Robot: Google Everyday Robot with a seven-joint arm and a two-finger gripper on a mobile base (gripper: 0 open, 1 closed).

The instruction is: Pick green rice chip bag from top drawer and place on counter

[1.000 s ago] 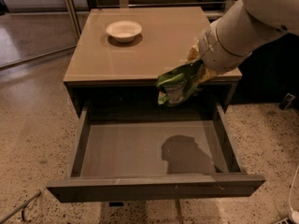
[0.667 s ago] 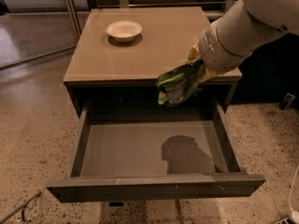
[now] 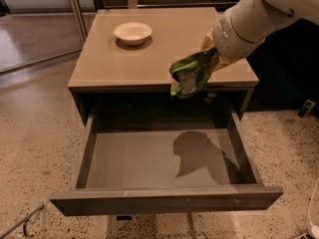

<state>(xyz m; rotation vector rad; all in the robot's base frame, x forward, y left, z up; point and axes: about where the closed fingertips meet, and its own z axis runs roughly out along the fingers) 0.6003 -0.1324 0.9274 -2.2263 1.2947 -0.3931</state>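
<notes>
Camera view: a round white bowl [image 3: 132, 32] sits upper left on the glossy tan worktop [image 3: 149, 59]. Below, the boxy grey top drawer [image 3: 149, 158] stands pulled out. Right of centre, the crinkled green rice chip bag [image 3: 190, 73] hangs above the worktop's front edge, clamped in the tool [image 3: 212, 54].

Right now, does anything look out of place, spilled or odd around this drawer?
Nothing is spilled or damaged. The only oddity: the green rice chip bag hangs crumpled in the gripper, at the front edge of the counter above the open top drawer, not resting on anything. The white bowl sits upright on the counter.
</notes>
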